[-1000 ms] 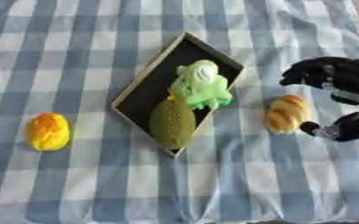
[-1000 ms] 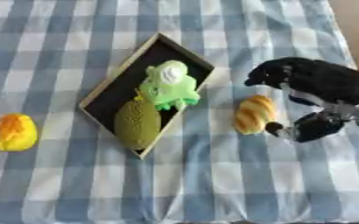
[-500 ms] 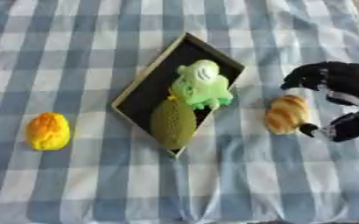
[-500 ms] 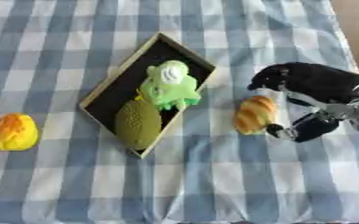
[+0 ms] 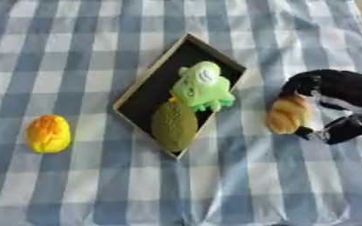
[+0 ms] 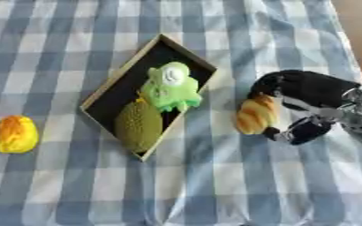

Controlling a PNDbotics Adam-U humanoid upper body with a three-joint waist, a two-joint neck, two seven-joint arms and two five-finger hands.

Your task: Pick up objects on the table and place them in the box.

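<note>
Green toys (image 5: pixel 202 86) — two boxed; bread (image 6: pixel 255 114) and orange fruit (image 5: pixel 47 133) — outside.

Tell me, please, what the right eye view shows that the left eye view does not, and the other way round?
The right eye view shows more bare brown surface past the cloth's right edge and more of the right arm's silver joint. Only the left eye view shows extra cloth left of the orange-yellow object. Both share the box holding a bright green toy and a dark green oval object, and the right hand curled around the bread-like piece. The left hand appears in neither.
</note>
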